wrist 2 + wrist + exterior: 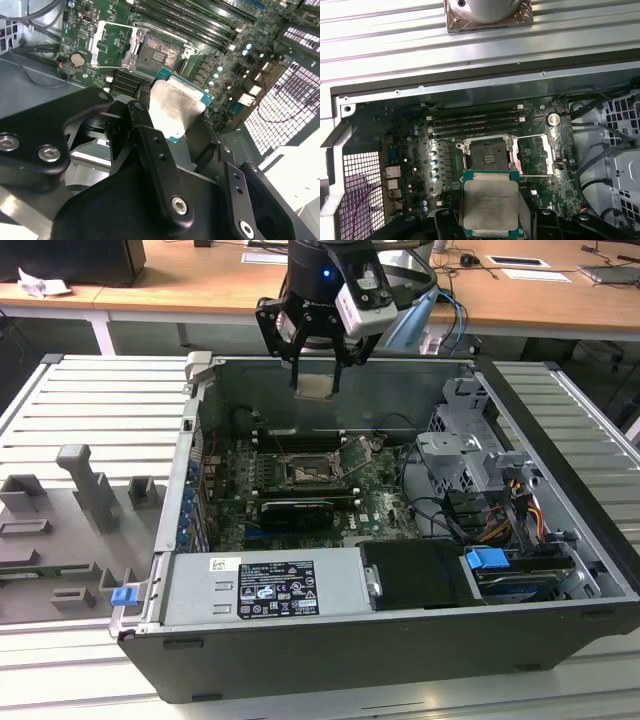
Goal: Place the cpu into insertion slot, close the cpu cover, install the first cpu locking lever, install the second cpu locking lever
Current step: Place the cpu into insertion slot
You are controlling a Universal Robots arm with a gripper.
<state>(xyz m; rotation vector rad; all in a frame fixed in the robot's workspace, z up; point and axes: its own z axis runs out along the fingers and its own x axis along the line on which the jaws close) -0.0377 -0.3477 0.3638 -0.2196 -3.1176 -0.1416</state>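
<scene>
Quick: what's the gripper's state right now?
Gripper: closed, holding the cpu in the air above the motherboard.

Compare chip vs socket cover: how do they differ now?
The chip is a solid silvery plate; the cover is an open frame. The chip is held in the gripper above the board; the cover sits flipped open beside the socket. Both are square metal.

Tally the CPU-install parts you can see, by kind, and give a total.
cpu, held in the hand: 1
insertion slot, empty: 1
cpu cover, open: 1
cpu locking levers: 2
Total: 5
</scene>
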